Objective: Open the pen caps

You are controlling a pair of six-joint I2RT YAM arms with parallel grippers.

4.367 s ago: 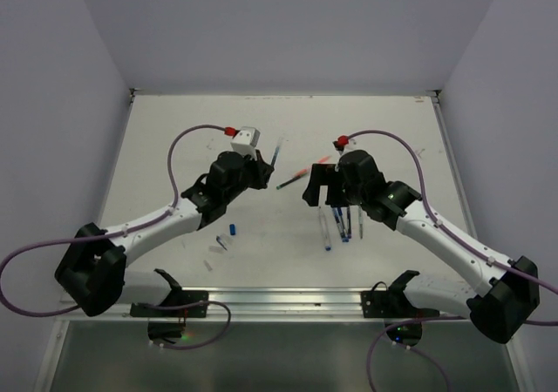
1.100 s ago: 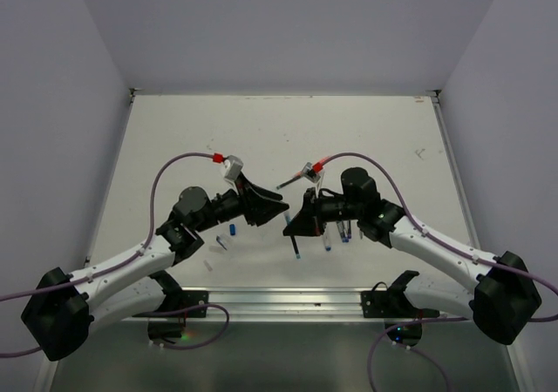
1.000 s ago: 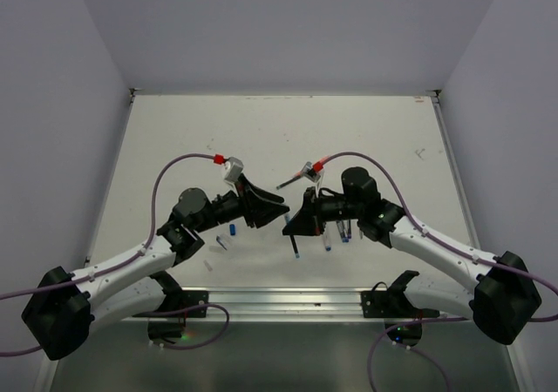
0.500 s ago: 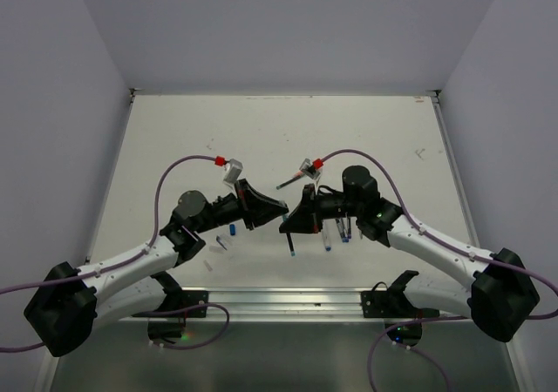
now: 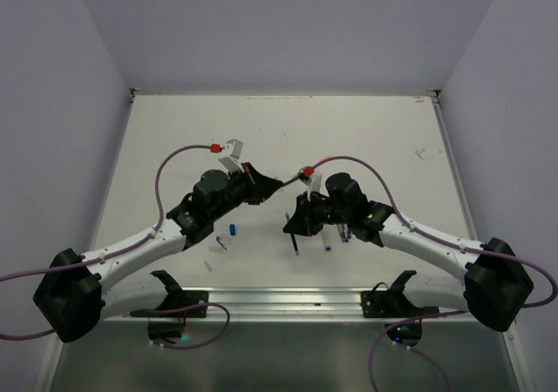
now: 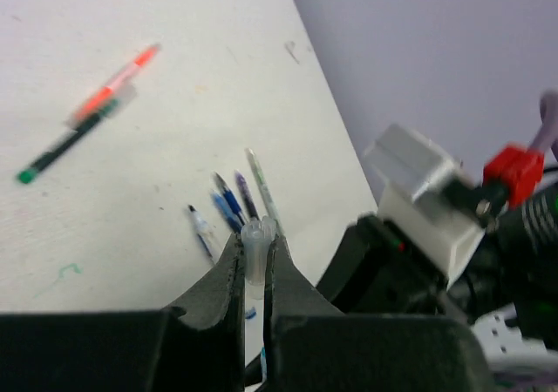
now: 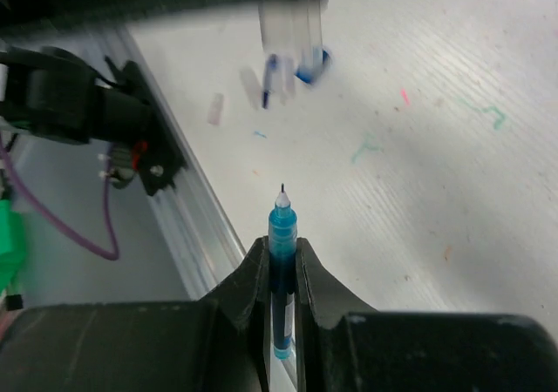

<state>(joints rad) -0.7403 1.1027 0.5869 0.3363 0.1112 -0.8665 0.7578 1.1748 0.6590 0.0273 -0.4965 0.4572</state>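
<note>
Your left gripper [image 6: 255,242] is clamped on a short translucent plastic pen cap [image 6: 254,263], whose end shows just past the fingertips. Your right gripper [image 7: 281,251] is closed around a thin blue stick pen [image 7: 281,226], with the bare writing tip pointing away from its wrist, toward the left arm. The cap sits beyond that tip, roughly along the pen's long axis and clearly apart from it, so it is off. I judge you should next lower and release it onto the white table [image 5: 174,148], near the small blue cap [image 5: 234,229] lying beside the left arm.
</note>
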